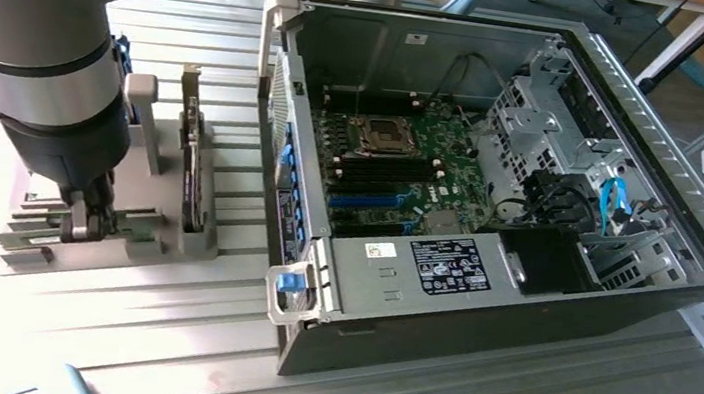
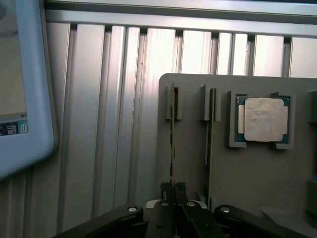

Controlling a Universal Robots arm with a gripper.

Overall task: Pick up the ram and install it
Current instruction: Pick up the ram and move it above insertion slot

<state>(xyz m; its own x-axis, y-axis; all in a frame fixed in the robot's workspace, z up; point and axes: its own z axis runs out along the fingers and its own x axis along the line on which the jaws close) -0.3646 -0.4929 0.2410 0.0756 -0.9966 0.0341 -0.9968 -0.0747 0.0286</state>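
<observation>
- the ram stands on its thin edge in a slot of the grey holder, seen edge-on as a narrow green-and-dark line
- its long axis runs parallel to the ribs of the aluminium table; one end sits in the notched post at the holder's edge, the other reaches past the gripper's fingertips
- the gripper is pinched together on the middle of the ram, one dark finger on each flat face; the stick is seated in its slot, not lifted out
- a second memory stick stands on edge in the neighbouring slot, parallel to the ram and apart from it
- just beyond that second stick, a square silver processor lies flat in its own recess of the holder
- in the exterior view the arm reaches down at the exterior view's left; the gripper is low inside the holder
- to the exterior view's right, just beside the holder, the open computer case lies on the table with its motherboard and processor socket exposed
</observation>
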